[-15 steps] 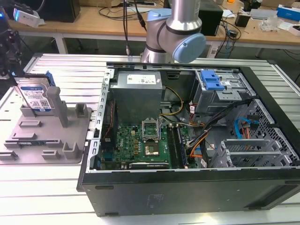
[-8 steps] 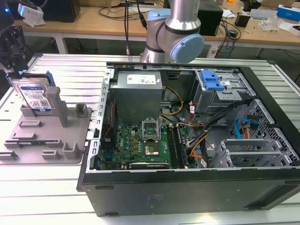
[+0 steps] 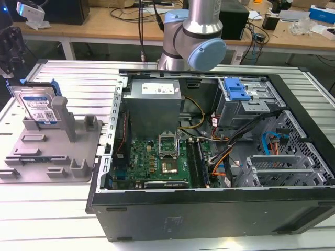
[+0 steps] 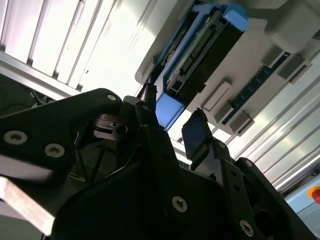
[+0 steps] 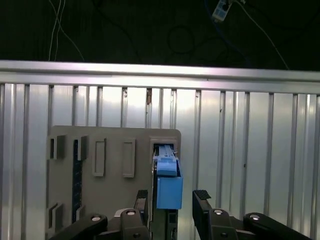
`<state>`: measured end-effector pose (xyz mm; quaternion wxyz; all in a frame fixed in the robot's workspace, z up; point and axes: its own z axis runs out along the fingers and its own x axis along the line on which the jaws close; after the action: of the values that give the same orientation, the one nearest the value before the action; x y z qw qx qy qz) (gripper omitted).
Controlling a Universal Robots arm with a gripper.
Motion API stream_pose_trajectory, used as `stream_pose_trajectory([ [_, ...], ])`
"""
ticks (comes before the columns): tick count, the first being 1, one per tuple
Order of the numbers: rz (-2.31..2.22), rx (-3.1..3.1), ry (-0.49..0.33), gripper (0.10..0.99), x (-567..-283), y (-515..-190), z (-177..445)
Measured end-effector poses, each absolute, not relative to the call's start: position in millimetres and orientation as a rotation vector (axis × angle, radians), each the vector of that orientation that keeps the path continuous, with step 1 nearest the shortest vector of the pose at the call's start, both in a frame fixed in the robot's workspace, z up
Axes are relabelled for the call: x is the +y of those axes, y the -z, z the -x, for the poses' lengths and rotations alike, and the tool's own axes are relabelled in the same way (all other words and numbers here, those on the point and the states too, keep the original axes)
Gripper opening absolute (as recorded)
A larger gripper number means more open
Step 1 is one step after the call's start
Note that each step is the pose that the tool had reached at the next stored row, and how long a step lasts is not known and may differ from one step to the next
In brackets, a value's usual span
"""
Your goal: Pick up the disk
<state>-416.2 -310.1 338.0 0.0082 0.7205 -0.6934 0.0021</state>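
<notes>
The flat, rectangular silver-grey hard-drive disk (image 3: 37, 107) with blue plastic side rails is stood on edge in a slot of the grey plastic fixture plate (image 3: 57, 157), which lies on the ribbed aluminium worktop (image 3: 47, 209) at the exterior view's left.

In the first wrist view the black claw (image 5: 172, 200) is held open just wider than the disk's thickness. Its fingers (image 5: 201, 197) are set on either side of the blue rail end and are not closed on it.

The disk is judged stiff, dense for its size, smooth-sided and sensitive to shock. A firm hold across the thin dimension near the upper edge, on the rail, seems best.

A white-and-blue label (image 3: 43, 111) with barcodes is seen in the exterior view. Its print cannot be read.
</notes>
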Motion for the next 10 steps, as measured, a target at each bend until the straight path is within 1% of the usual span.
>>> stream_pose_trajectory([
  [10, -2.252, -2.166, -0.007, 0.482, -312.8, -334.2, 416.7],
])
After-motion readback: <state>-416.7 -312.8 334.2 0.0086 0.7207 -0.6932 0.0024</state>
